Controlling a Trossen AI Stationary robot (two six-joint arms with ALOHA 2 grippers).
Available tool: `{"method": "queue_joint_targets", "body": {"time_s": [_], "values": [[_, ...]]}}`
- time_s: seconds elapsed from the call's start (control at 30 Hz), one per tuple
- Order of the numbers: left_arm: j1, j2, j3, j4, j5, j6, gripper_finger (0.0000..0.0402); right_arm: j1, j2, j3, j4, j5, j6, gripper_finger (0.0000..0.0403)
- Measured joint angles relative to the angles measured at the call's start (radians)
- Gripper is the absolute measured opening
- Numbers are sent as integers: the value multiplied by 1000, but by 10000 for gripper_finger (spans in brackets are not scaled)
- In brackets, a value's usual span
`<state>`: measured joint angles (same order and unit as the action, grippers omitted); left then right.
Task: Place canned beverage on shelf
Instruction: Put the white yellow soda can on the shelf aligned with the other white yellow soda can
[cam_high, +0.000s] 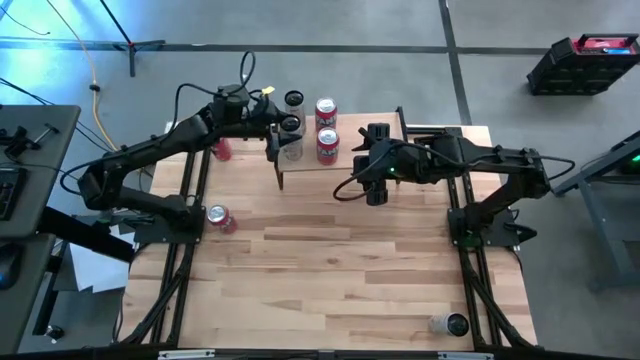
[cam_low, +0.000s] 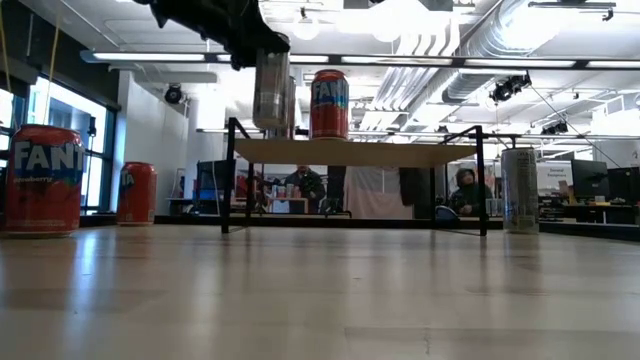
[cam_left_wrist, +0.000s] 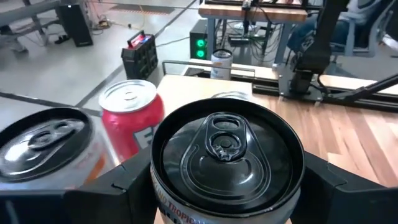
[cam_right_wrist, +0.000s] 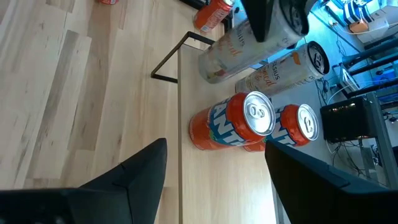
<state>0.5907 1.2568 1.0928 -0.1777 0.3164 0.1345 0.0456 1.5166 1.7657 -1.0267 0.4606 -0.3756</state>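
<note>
Over shelf (cam_high: 340, 165), left gripper (cam_high: 285, 140) hiding can's (cam_left_wrist: 227, 155) label

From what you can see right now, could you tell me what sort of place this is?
Probably a robotics lab in an open-plan workspace: exposed ceiling ducts and strip lights, people at desks beyond the table, and cables across a concrete floor.

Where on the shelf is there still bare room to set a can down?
The shelf's right stretch is bare plank, though the right pincer hovers open by it. The left end is crowded: two red cans, a pale can, and the left pincer holding another just above the plank.
</note>
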Motion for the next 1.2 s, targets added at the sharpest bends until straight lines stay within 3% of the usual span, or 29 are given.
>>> {"method": "queue_joint_targets", "body": {"time_s": [0.33,0.8,1.0,1.2], "values": [[0,81,0,27,1,1,246,0,0,0,0,0,7,256],[20,72,0,20,2,7,246,0,0,0,-3,0,13,256],[47,66,-1,27,150,18,246,0,0,0,-29,-1,38,256],[52,65,-69,135,133,2,246,0,0,0,-30,-1,38,256]]}}
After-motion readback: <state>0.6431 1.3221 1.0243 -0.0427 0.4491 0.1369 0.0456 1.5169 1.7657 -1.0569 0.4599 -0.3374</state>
